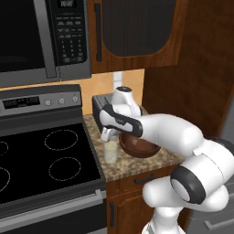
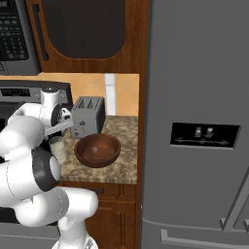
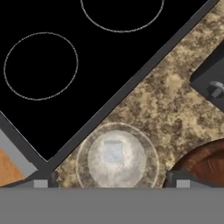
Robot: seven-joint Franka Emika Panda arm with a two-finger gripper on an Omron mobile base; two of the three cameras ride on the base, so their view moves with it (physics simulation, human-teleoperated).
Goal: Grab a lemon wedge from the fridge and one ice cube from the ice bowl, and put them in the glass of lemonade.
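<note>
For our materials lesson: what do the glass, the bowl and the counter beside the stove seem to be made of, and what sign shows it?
Glass of lemonade: clear glass, probably; the counter shows through its wall.
Ice bowl: glossy reddish-brown, perhaps glazed ceramic or polished wood; faint streaks leave it open.
Counter: speckled brown stone, granite-like.

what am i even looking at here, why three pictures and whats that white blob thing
The white thing is a robot arm on a driving base, in a simulated kitchen. Two pictures come from cameras on the base, behind the arm to its left and right. The third looks down from the hand itself. On the speckled counter stand a grey toaster, a brown ice bowl and a glass of lemonade with a pale cube inside. The gripper hangs open above the glass, holding nothing. A stove sits beside the counter.
</note>
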